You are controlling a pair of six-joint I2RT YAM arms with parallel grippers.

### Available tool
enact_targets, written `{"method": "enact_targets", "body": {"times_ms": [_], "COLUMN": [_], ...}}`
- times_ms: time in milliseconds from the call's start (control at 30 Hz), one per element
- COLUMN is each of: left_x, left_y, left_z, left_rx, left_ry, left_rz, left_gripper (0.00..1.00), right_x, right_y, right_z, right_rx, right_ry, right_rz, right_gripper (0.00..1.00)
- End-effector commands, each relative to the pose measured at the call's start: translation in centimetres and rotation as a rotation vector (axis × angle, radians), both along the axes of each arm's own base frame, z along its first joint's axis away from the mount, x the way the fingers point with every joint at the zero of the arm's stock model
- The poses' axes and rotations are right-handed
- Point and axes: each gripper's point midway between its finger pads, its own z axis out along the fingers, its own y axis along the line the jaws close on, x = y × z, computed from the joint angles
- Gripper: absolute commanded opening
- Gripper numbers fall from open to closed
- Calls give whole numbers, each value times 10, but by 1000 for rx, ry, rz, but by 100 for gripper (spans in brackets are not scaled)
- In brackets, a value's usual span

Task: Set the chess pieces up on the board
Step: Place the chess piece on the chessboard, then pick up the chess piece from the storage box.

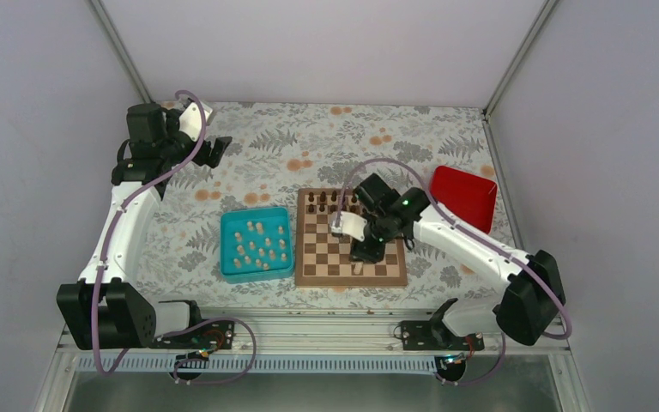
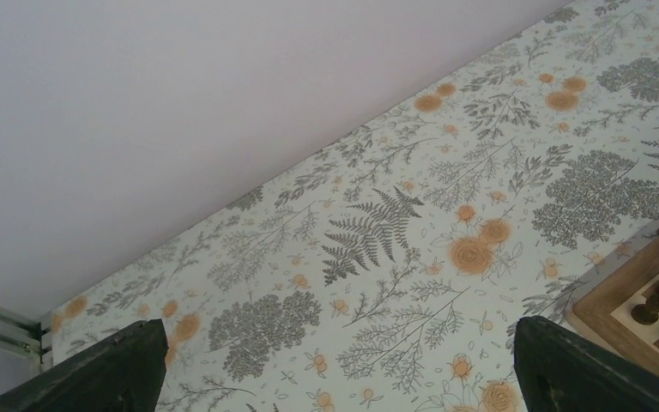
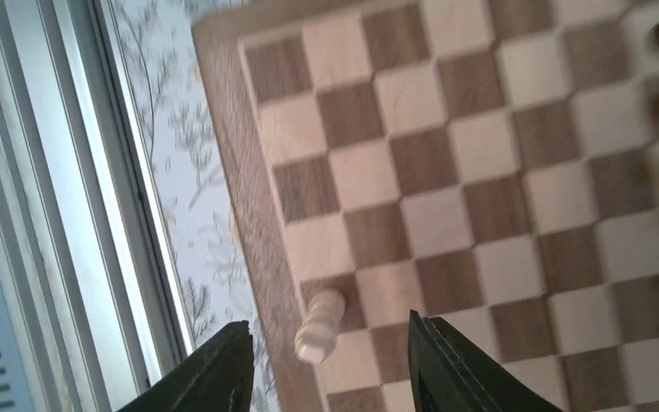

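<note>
Pale chess pieces point(image 1: 257, 245) mostly sit in the teal tray point(image 1: 226, 257), at nine o'clock from the board point(image 1: 326, 257). The left arm reaches far out, left gripper point(image 2: 341, 343) spread wide. The right arm bends over the board's six o'clock edge, right gripper point(image 3: 328, 330) parted above a pale piece point(image 3: 320, 324), seemingly without contact.

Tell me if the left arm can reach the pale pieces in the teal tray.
Probably yes: the tray sits left of the board, pieces uncovered, and the right arm hangs over that board.
</note>
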Motion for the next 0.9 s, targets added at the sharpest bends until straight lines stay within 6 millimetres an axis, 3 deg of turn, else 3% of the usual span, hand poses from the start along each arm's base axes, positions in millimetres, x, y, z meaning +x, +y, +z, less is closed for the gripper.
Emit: {"method": "enact_targets", "body": {"times_ms": [0,300,567,867], "left_x": [-4,-7,-5,-7], "left_y": [-3,-4,-3,-2], "left_z": [5,10,10,12], "left_rx": [-6,-8,-15,-8], "left_ry": [-13,-29,-30,-44], "left_rz": [-32,-34,-28,-22], "left_gripper": [100,100,100,100], "right_x": [11,60,77,92], "right_y": [28,129,203,237], "right_z": [35,59,28,-10], "right_rx": [84,154,181,168], "right_ry": [-14,-183,-210,-189], "right_rz": [45,131,219,260], "right_gripper": [48,46,48,55]}}
